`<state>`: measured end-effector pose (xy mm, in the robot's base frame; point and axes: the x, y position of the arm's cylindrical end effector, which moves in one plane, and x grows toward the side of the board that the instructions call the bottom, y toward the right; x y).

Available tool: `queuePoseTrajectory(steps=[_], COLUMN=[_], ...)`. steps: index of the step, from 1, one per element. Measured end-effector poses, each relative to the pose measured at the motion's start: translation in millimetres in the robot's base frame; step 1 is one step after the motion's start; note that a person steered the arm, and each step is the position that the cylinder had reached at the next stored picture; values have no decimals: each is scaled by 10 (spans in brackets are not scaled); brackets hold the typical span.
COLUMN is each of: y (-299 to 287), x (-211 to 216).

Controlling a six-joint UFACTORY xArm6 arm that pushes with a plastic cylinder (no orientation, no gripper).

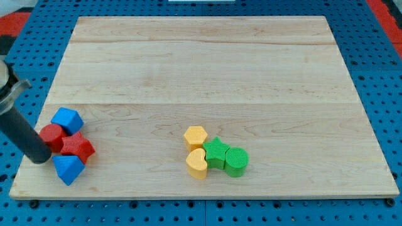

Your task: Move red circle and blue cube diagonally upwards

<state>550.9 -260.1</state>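
Note:
The red circle (51,136) lies near the board's lower left corner. The blue cube (67,119) touches it on its upper right. A red star-shaped block (78,147) touches the circle's right side, and a blue triangular block (68,168) lies just below that. My tip (40,158) rests on the board at the red circle's lower left, touching or nearly touching it. The dark rod rises from there toward the view's left edge.
A yellow hexagon (196,136), a yellow heart (196,164), a green star (217,152) and a green cylinder (237,161) cluster at the lower middle of the wooden board (201,56). A blue pegboard surrounds the board.

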Motion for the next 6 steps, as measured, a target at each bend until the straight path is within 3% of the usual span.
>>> queuePoseTrajectory(steps=[2,3,6], y=[43,84,440], x=[-551,-1030,-1131])
